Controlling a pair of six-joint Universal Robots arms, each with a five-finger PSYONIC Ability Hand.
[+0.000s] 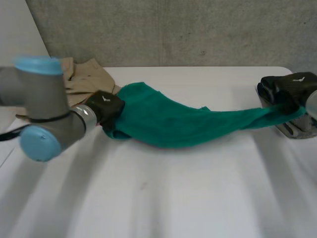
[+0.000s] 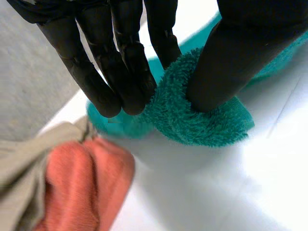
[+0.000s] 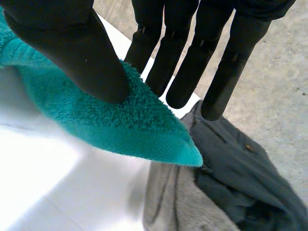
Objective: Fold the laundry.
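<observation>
- Teal towel (image 1: 183,126) is strung between the two hands across the white table (image 1: 148,198). Its middle sags low, and we cannot tell whether it touches the surface.
- Left hand (image 1: 105,106) has one end. In its wrist view the thumb (image 2: 226,62) presses a bunched wad of terry against the fingers (image 2: 120,86). We read this as a firm pinch.
- Right hand (image 1: 286,89) has the other end, near the table's right edge. Its thumb (image 3: 77,53) lies on top of the cloth with straight fingers (image 3: 192,67) behind, and a pointed corner of towel pokes out past the grip. We read this as a pinch too.
- Step in hand, as we judge it, is stretching the towel out. It hangs as a broad sheet, narrowing toward the right hand, and no fold is made yet.
- The next move likely calls for laying it flat on the bare table in front. The left hand's grip is on a wad, not a clean corner, so it may need re-taking.
- Other laundry waits nearby.
  - A beige garment (image 1: 84,74) lies behind the left hand, with an orange cloth (image 2: 86,183) against it.
  - A dark grey garment (image 3: 250,183) and a light grey cloth (image 3: 173,207) lie just past the towel's corner by the right hand.
- Some things are hard to make out.
  - The left arm covers part of the beige pile in the head view.
  - The towel hides where the right hand's fingers meet its underside.
  - We cannot tell how the cloth is twisted along its length.
</observation>
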